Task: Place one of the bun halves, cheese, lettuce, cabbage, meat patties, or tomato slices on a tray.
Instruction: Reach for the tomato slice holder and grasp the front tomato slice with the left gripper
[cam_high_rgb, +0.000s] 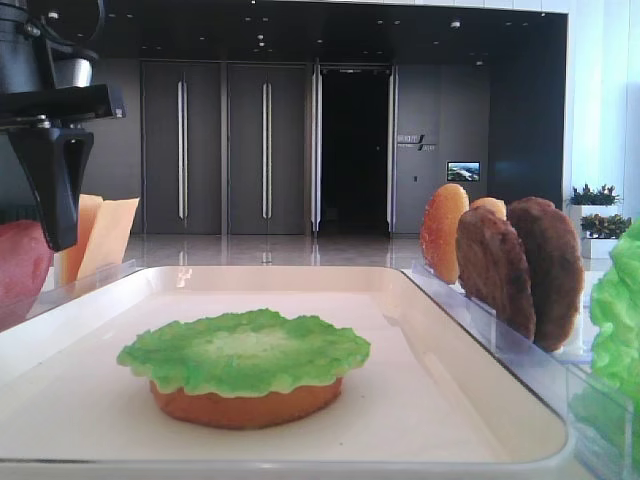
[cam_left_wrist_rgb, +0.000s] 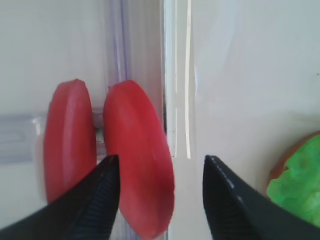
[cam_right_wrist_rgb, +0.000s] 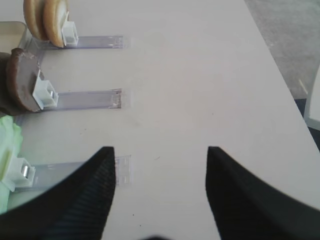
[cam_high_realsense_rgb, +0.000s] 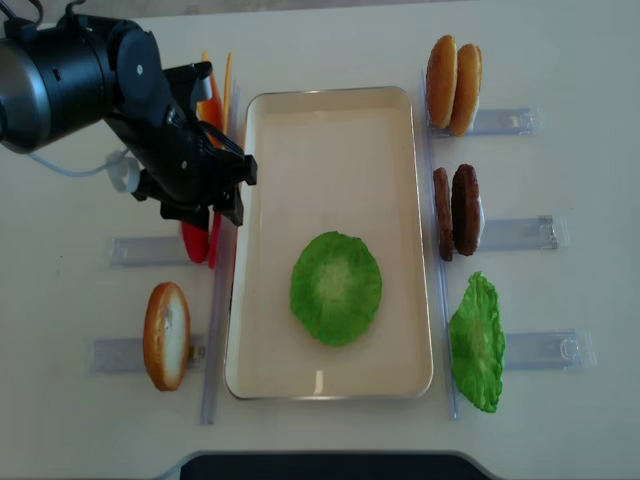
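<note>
Two red tomato slices (cam_left_wrist_rgb: 137, 155) stand on edge in a clear rack just left of the cream tray (cam_high_realsense_rgb: 330, 110). My left gripper (cam_left_wrist_rgb: 161, 159) hangs open over them. The slice nearer the tray lies between its fingers, close to the left one, and neither finger visibly touches it. From above, the left gripper (cam_high_realsense_rgb: 215, 218) covers most of the tomato slices (cam_high_realsense_rgb: 195, 243). On the tray lies a lettuce leaf (cam_high_realsense_rgb: 336, 288) on top of a bun half (cam_high_rgb: 245, 405). My right gripper (cam_right_wrist_rgb: 160, 155) is open over bare table with nothing between its fingers.
Clear racks flank the tray. On the right stand two bun halves (cam_high_realsense_rgb: 453, 85), two meat patties (cam_high_realsense_rgb: 455, 210) and a lettuce leaf (cam_high_realsense_rgb: 476, 342). On the left stand cheese slices (cam_high_realsense_rgb: 212, 100) and one bun half (cam_high_realsense_rgb: 166, 335).
</note>
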